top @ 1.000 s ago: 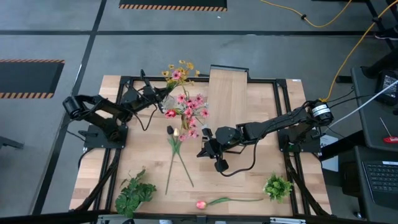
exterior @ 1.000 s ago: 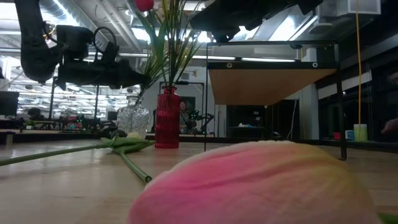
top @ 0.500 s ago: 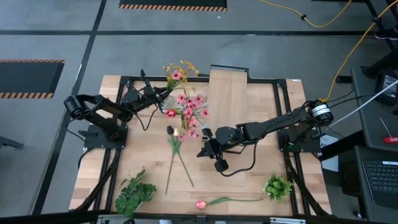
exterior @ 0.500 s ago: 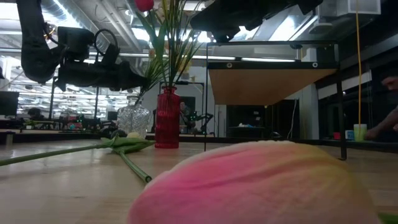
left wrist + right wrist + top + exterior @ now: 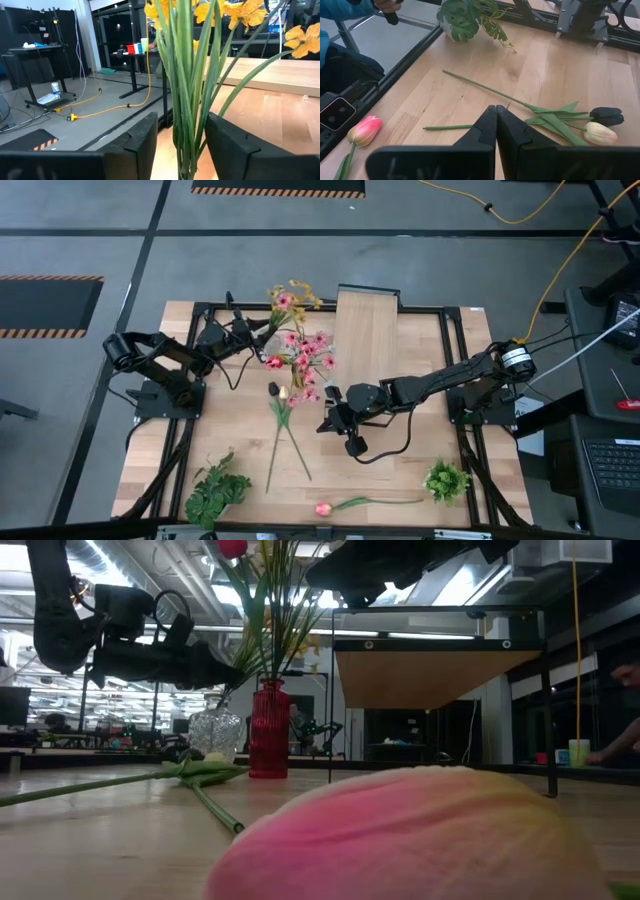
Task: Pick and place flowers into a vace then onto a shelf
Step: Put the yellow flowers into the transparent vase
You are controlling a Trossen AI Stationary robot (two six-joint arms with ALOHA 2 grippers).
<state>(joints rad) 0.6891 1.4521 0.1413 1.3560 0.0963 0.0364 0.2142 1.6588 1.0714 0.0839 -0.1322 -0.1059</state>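
My left gripper is opening around a bunch of yellow daisies over the table's far left, above a clear glass vase. Whether the stem ends reach the vase's mouth, I cannot tell. A red vase beside it holds pink blossom sprays. The light-wood shelf stands at the far middle. My right gripper hovers shut and empty over the table's middle. Two tulips lie on the table, and a pink tulip lies at the near edge. My left gripper is letting go of the bunched green stems of the daisies between its two fingers, well below the blossoms. The fingers come nearly level from the table's left and lie across the stems. The bunch stands about upright, blossoms up, lifted clear of the table.
Bushy green bunches lie at the near left and near right. A dark frame runs around the table. In the right wrist view, a person's blue sleeve shows beyond the table's edge.
My left gripper has opened partway around the daisy bunch; the blossoms have swayed slightly.
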